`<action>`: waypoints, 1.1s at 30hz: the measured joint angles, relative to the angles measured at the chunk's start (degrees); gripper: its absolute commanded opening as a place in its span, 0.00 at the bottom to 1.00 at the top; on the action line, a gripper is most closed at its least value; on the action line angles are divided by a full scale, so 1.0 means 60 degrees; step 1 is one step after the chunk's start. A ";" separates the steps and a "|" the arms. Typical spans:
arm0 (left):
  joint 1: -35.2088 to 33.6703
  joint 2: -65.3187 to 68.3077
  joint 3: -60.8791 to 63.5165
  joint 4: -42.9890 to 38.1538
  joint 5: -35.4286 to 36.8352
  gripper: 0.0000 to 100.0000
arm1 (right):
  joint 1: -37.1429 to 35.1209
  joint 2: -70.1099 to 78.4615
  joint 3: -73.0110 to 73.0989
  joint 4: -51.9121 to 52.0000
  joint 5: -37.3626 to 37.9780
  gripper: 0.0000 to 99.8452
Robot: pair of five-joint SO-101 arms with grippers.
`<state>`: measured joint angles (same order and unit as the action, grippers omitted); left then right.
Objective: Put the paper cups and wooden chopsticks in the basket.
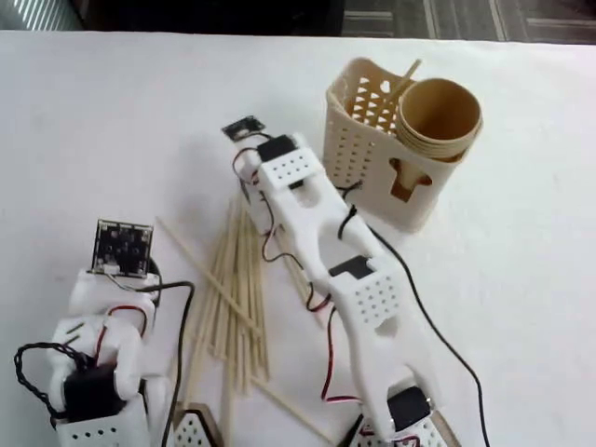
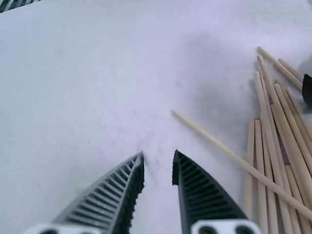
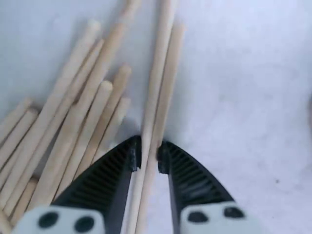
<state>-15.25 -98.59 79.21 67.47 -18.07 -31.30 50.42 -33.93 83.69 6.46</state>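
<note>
My left pincer (image 2: 158,163) hangs low over bare table (image 2: 97,87). Its jaws are a narrow gap apart with nothing between them, and the nearest stick lies just beside its tips, on the pile side. The sticks (image 1: 233,289) are fanned loose on the table between my two arms. I judge them light, stiff and smooth, likely to roll or pivot if pinched near an end. I'd take them near mid-length, one or two at a time. My right pincer (image 3: 148,153) is narrow, clamped on two of them at the pile's edge, and they run straight through between its tips. Farther right the basket (image 1: 372,158) stands upright, with cups (image 1: 440,116) stacked inside and one stick leaning beside them.
</note>
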 measured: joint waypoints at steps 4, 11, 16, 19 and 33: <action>0.0000 0.0000 0.0000 0.0000 0.0000 0.11 | 0.0103 0.0147 -0.0454 0.0425 0.0425 0.02; 0.0000 0.0000 0.0000 0.0000 0.0000 0.11 | 0.0264 0.0249 -0.2081 0.1963 0.0571 0.02; 0.0000 0.0000 0.0000 0.0000 0.0000 0.11 | 0.0557 0.0249 -0.2930 0.2344 0.0571 0.02; 0.0000 0.0000 0.0000 0.0000 0.0000 0.11 | 0.0527 0.0249 -0.2989 0.2344 0.0571 0.02; 0.0000 0.0000 0.0000 0.0000 0.0000 0.11 | 0.0147 0.0513 -0.3106 0.2330 0.0571 0.02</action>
<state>-15.25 -98.59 79.21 67.47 -18.07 -30.42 53.49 -52.57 97.67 9.89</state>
